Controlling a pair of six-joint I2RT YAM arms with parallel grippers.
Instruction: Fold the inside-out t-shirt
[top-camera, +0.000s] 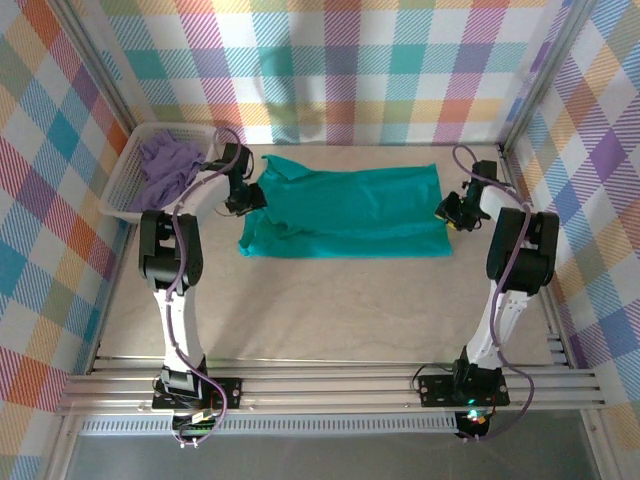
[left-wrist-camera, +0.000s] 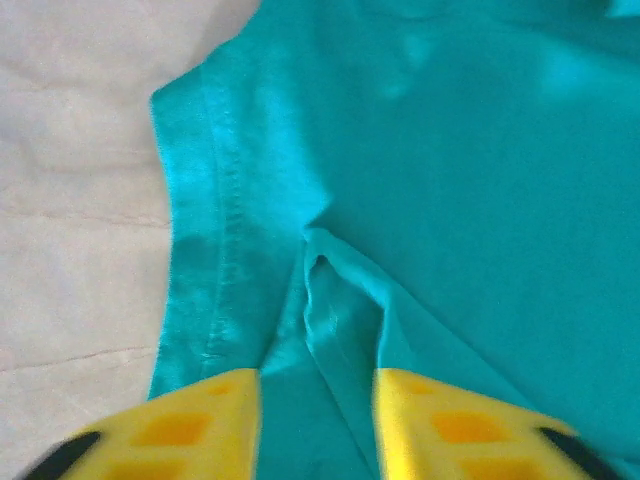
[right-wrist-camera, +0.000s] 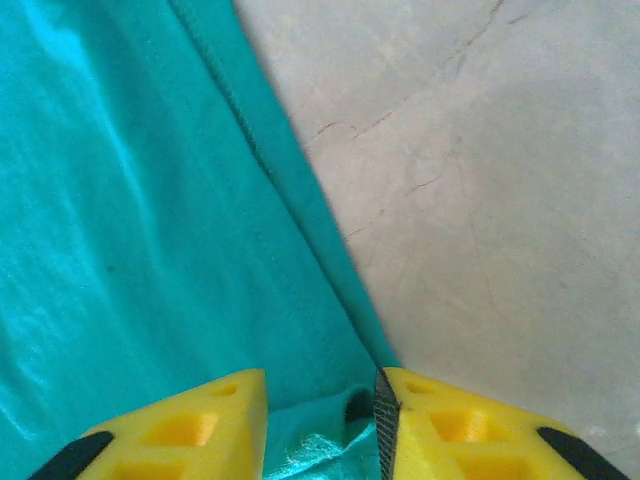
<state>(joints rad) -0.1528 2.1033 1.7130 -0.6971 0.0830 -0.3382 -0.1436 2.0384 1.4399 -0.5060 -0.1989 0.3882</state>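
**Jaws part-open at both ends of the t-shirt (top-camera: 350, 212)**
Left gripper (left-wrist-camera: 318, 390): jaws partly apart, loose astride a raised crease at the left end. Right gripper (right-wrist-camera: 322, 392): likewise apart, loose about the right hem. Garment spread flat on the table's (top-camera: 330, 320) far half

both arms reach forward — left hand (left-wrist-camera: 318, 388) and right hand (right-wrist-camera: 321, 388) low, jaws slightly parted.
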